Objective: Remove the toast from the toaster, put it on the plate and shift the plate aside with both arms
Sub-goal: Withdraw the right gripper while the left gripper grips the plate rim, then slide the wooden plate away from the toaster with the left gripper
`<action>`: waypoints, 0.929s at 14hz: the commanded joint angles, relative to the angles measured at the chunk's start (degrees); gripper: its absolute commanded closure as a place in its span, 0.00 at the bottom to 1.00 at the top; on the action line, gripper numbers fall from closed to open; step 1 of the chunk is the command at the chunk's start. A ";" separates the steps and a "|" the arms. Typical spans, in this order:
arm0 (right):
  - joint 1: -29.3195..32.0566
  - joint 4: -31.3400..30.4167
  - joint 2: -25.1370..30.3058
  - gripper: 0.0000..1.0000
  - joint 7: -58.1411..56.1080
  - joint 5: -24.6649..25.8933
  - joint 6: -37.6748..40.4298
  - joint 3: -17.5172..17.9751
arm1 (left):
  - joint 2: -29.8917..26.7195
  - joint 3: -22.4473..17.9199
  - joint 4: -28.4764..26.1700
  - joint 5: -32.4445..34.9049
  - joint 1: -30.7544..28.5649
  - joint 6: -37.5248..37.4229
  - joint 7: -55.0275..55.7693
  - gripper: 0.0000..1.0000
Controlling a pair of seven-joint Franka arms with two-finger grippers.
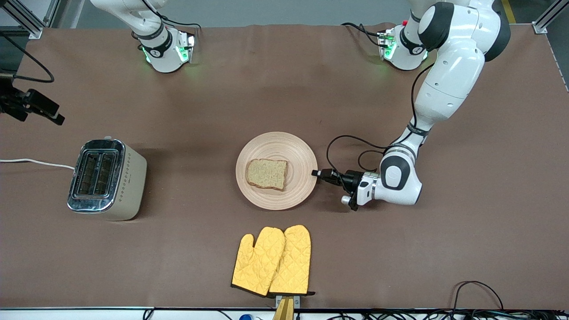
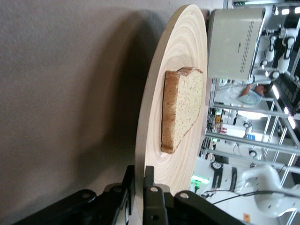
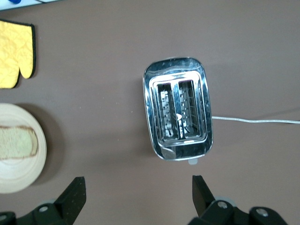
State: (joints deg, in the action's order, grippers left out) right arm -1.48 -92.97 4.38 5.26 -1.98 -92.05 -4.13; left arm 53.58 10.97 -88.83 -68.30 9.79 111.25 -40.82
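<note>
The round wooden plate [image 1: 275, 144] lies mid-table with the toast [image 1: 266, 173] flat on it. My left gripper [image 1: 316, 173] is low at the plate's rim on the left arm's side and is shut on that rim. In the left wrist view the gripper [image 2: 139, 176] has one finger on each face of the plate [image 2: 183, 42], and the toast [image 2: 185, 108] lies past it. My right gripper [image 3: 138, 187] is open and empty, high over the table by the toaster [image 3: 178, 110]. It shows as a black shape [image 1: 53, 116] at the front view's edge.
The silver and cream toaster [image 1: 104, 178] stands toward the right arm's end, slots empty, with a white cord [image 1: 35, 162]. Two yellow quilted oven mitts [image 1: 273, 262] lie nearer to the front camera than the plate. Plate [image 3: 18, 173] and a mitt [image 3: 14, 51] show in the right wrist view.
</note>
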 commanded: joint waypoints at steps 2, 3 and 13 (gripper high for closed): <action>2.89 -2.30 2.56 0.00 -0.52 2.33 0.03 3.60 | -6.90 -0.25 -0.56 1.31 -1.09 -2.60 9.86 0.97; 3.07 -2.30 2.56 0.00 -0.52 2.33 0.03 3.61 | -8.04 -0.42 0.41 3.76 -1.79 -2.79 11.97 0.97; 5.44 -1.78 2.39 0.00 -1.75 1.98 0.38 5.63 | -9.81 -0.34 7.71 22.22 -19.62 -10.70 14.11 0.99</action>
State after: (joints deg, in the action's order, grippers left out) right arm 2.50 -93.46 5.25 4.18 -0.73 -91.51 0.16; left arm 43.58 10.05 -82.29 -48.04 -7.35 102.47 -26.43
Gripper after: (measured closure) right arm 0.000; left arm 0.899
